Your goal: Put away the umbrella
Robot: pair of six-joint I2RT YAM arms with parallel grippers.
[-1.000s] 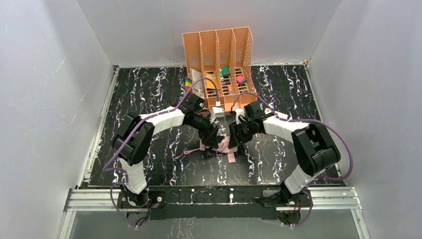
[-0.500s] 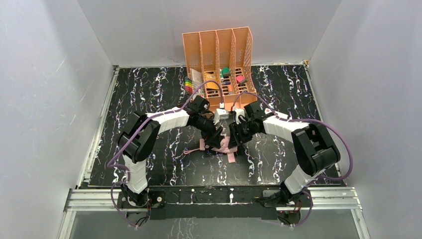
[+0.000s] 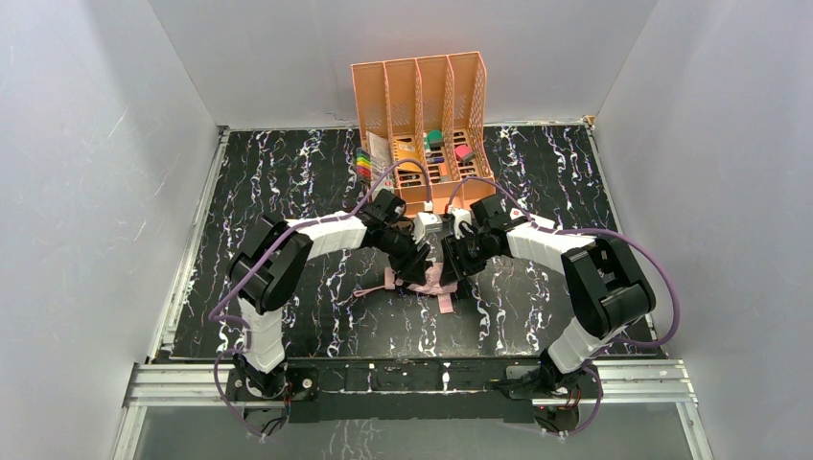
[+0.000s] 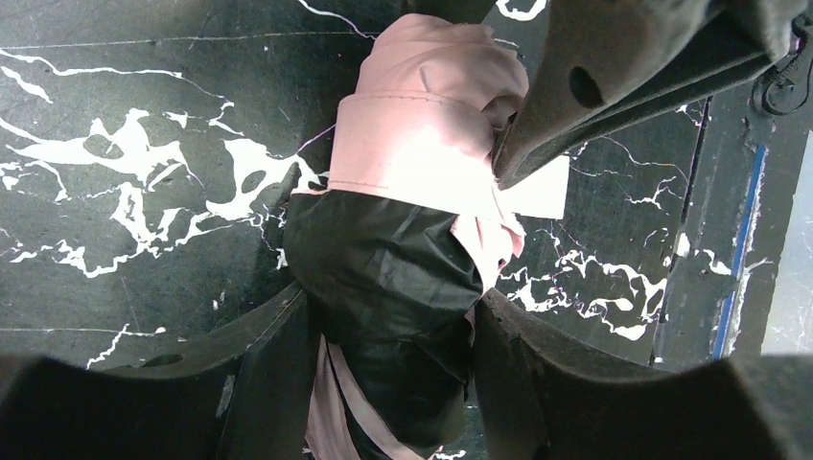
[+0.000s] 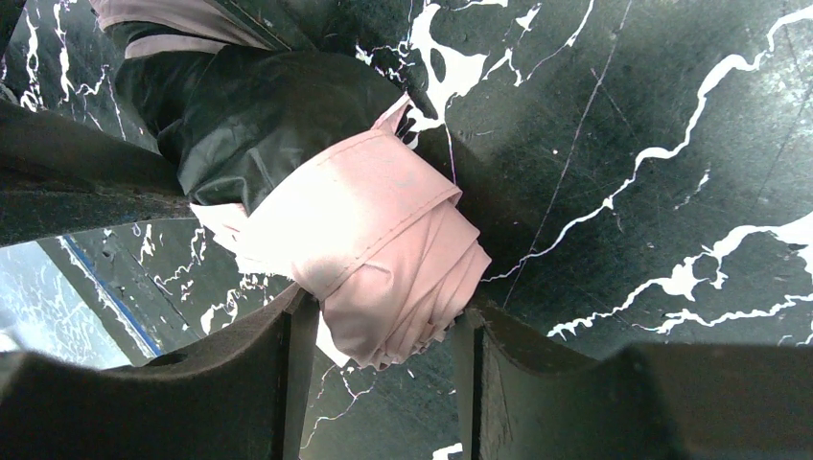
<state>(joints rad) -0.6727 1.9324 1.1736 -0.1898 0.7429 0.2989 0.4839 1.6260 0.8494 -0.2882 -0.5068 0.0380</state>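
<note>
— Umbrella (image 3: 430, 279), where?
— On the marbled table (image 3: 288, 172), nearer than the orange desk organiser (image 3: 422, 96). My left gripper (image 4: 393, 302) clamps its black fabric, my right gripper (image 5: 383, 307) its pink folds.

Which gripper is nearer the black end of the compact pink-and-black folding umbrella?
Left. The left gripper straddles the umbrella's black end; the right gripper straddles the pink end.

The umbrella (image 4: 422, 163) is thin cloth: pink side smooth with a soft sheen, black side creased and faintly glossy. The counter (image 4: 125, 96) is smooth, black with white marble veins. The left gripper (image 4: 388, 335) is matt dark plastic, the organiser (image 3: 369, 96) perforated orange plastic.
</note>
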